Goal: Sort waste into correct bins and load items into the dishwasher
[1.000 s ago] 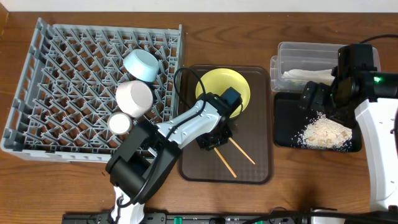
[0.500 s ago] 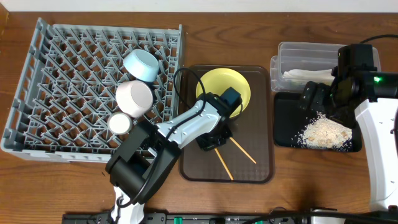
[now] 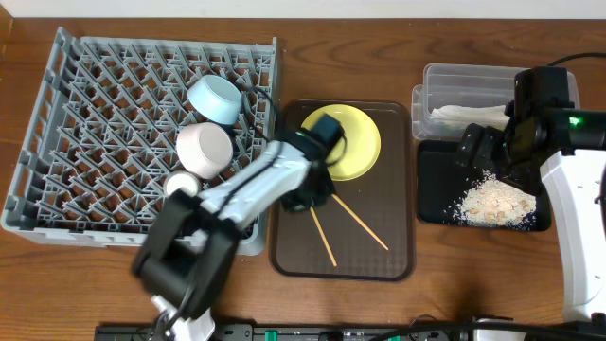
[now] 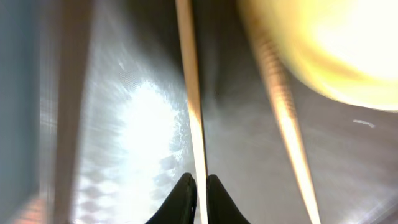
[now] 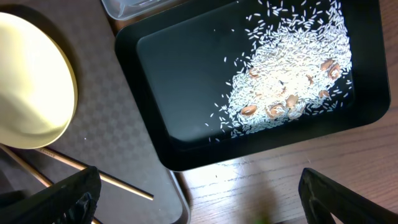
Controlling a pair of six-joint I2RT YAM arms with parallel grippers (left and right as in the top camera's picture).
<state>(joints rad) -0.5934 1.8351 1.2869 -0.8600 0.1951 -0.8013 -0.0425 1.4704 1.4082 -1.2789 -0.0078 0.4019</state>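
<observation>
My left gripper (image 3: 312,201) is shut on one wooden chopstick (image 3: 323,239) over the brown serving tray (image 3: 379,265); the left wrist view shows the stick (image 4: 193,93) pinched between the fingertips (image 4: 200,182). The second chopstick (image 3: 360,224) lies on the tray beside it. The yellow plate (image 3: 352,142) sits at the tray's far end. The light blue bowl (image 3: 216,98), whitish bowl (image 3: 204,149) and white cup (image 3: 182,188) are in the grey dish rack (image 3: 57,189). My right gripper (image 5: 205,199) is open and empty above the black tray (image 5: 174,93) holding crumbs (image 5: 292,74). The napkin (image 3: 469,116) lies in the clear tub (image 3: 464,80). The wrapper is out of view.
The brown tray's right rim lies close to the black tray (image 3: 431,189). The dish rack's right wall borders the brown tray. Bare wooden table (image 3: 473,275) runs along the front.
My left arm has swung left toward the rack, taking one chopstick with it; the two chopsticks have spread apart. The right arm has not moved.
</observation>
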